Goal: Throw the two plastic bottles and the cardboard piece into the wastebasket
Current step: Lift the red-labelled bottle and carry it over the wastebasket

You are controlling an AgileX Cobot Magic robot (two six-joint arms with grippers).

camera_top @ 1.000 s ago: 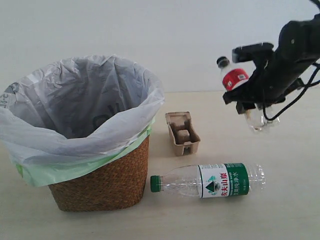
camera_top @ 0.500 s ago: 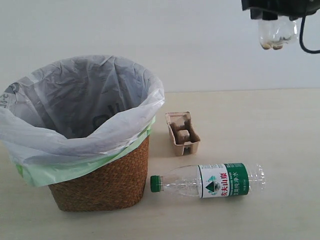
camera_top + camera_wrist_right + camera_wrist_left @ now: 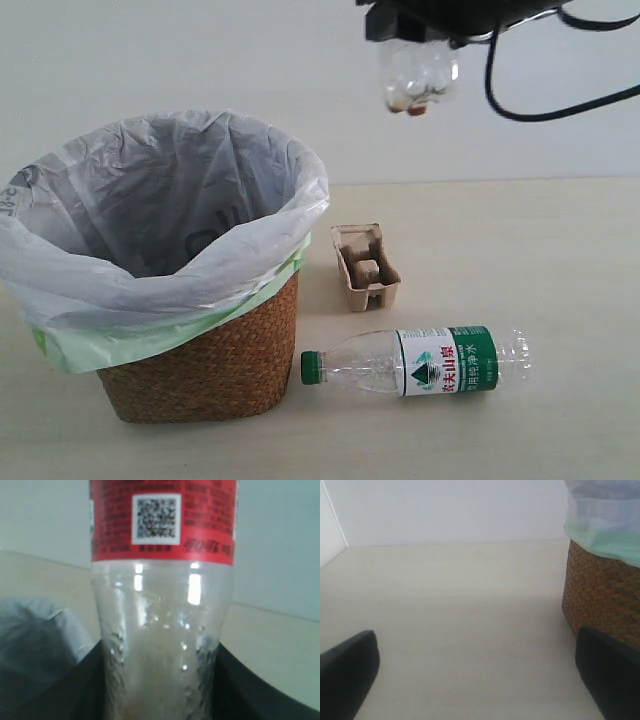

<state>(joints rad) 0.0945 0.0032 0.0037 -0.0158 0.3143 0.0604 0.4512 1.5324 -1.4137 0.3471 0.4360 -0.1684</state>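
Right arm: the right gripper [image 3: 415, 22] is clamped on the red-label bottle [image 3: 418, 75] at the top edge of the exterior view, and a black cable [image 3: 560, 105] loops beside it.
Exterior view only: of the red-label bottle, just the clear lower body shows, base downward with a brownish trace in it. It hangs high over the table [image 3: 560, 260], to the right of the wastebasket [image 3: 210, 370]. Its label and cap are hidden.
Right wrist view only: this view shows the bottle's red label and a QR code [image 3: 156, 519] on a white square. Dark fingers [image 3: 250, 690] press both sides of the clear body, and part of the crinkled bag shows behind.
Left arm: the left gripper [image 3: 477, 680] has its jaws wide apart with nothing between them, low over bare table beside the wicker wall. It does not show in the exterior view.
On the table: the cardboard piece [image 3: 365, 265] stands just right of the wastebasket. The green-cap bottle [image 3: 420, 362] lies on its side in front of it, cap [image 3: 312, 367] close to the wicker.
Writing, held bottle: the small print around the QR code is too blurred to read.
Writing, lying bottle: the green-and-white label has Chinese characters and a mountain emblem, too small to read surely.
Writing, bag [image 3: 150, 210]: there are faint grey marks at its left edge, illegible.
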